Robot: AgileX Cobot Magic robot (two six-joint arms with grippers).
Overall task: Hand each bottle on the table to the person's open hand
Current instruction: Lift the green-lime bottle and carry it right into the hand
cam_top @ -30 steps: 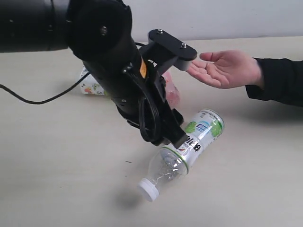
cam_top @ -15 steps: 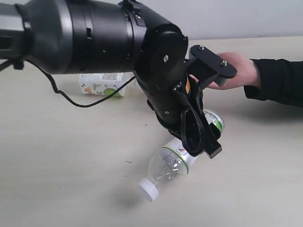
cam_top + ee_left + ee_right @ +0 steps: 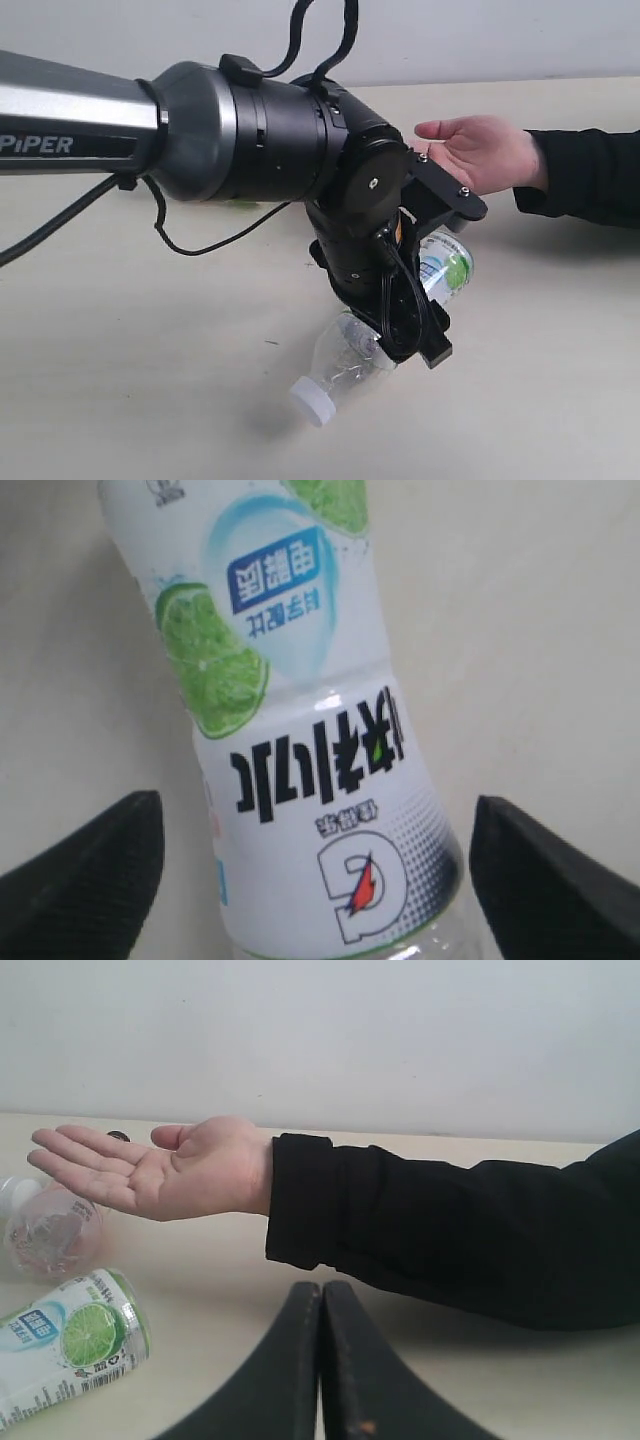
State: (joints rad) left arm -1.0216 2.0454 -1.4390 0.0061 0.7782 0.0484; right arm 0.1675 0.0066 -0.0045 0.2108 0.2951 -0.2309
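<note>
A clear bottle [image 3: 352, 362] with a white cap and a white and green lime label lies on its side on the beige table [image 3: 130, 350], cap toward the front. My left gripper [image 3: 405, 335] is down over its labelled middle. In the left wrist view the bottle [image 3: 300, 730] fills the space between the two black fingers [image 3: 90, 875], with a gap on each side; the gripper [image 3: 320, 890] is open. The person's open hand [image 3: 482, 150] waits palm up just behind. My right gripper [image 3: 322, 1360] is shut on nothing, well above the table, facing the hand [image 3: 165, 1170] and the bottle [image 3: 70, 1345].
A second clear bottle [image 3: 48, 1232] lies beyond the lime-labelled one, under the fingertips of the hand. The person's black sleeve [image 3: 450, 1240] stretches across in front of my right gripper. The big left arm [image 3: 250, 150] hides the back middle of the table.
My left arm has swung right and down, bringing its open fingers around the lying bottle. It now covers the squarish bottle seen earlier. The lying bottle and the hand have stayed put.
</note>
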